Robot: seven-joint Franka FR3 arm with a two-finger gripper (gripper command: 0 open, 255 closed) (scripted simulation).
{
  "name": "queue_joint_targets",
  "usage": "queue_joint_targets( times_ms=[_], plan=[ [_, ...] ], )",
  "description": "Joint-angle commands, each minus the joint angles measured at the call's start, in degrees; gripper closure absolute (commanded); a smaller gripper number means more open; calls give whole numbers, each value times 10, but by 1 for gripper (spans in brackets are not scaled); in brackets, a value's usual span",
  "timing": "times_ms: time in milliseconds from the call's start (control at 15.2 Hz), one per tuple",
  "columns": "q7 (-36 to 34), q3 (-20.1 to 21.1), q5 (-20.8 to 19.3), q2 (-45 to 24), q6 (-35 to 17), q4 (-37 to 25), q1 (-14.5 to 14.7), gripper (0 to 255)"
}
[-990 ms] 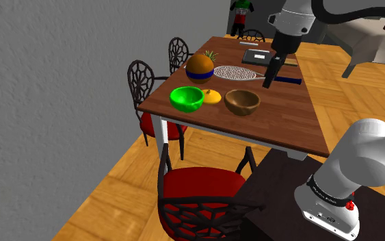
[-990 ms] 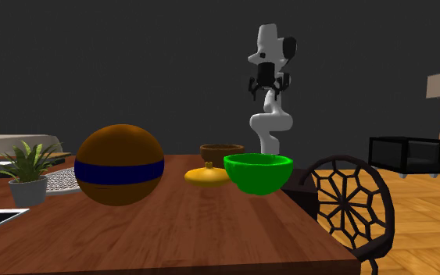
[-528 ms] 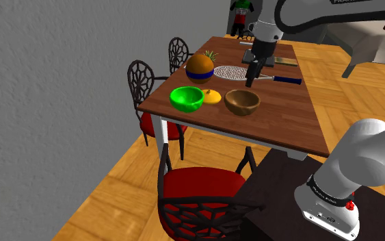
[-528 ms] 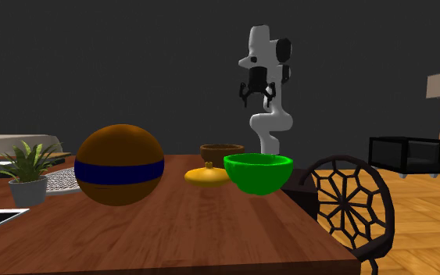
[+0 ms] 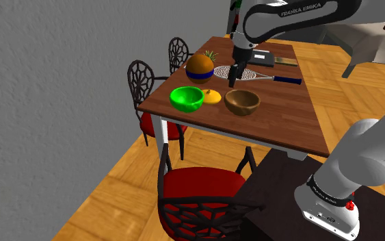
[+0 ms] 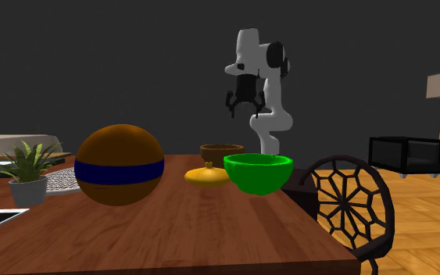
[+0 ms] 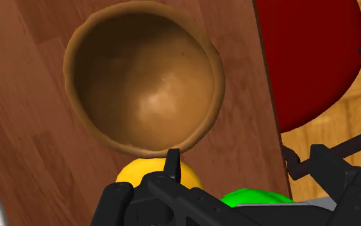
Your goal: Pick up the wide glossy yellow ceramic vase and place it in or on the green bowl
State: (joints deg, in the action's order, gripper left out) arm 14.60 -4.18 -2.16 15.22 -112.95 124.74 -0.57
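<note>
Hovering above the tabletop (image 5: 280, 127): gripper (image 5: 232, 81), all black, touching nothing; it stands apart; white arm (image 5: 321, 10) behind it lettered "FRANKA EMIKA"; brown bowl (image 5: 242, 102), empty, under the gripper in the wrist view; yellow vase (image 5: 212, 96), low and wide, on the tabletop between the brown bowl and the green bowl (image 5: 187, 98), just beside the latter; green bowl glossy, empty, near the tabletop's corner; racket (image 5: 235, 72) flat beyond the gripper; orange-brown ball (image 5: 200, 68) with blue band beside the racket; potted plant (image 6: 26, 172) near the ball; red-cushioned chair (image 5: 201, 188) on the wooden floor.
</note>
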Motion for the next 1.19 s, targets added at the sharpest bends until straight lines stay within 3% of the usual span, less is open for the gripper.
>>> queue_joint_targets(
  times_ms=[0, 528, 990, 1122],
  plan=[
    [9, -5, 2, -48, -13, -34, -1, 0],
    [45, -19, 17, -229, -42, -181, -12, 0],
    [72, -21, 34, -397, -27, -359, -29, 0],
    [73, -20, 35, -414, -30, -373, -31, 0]
  ],
)
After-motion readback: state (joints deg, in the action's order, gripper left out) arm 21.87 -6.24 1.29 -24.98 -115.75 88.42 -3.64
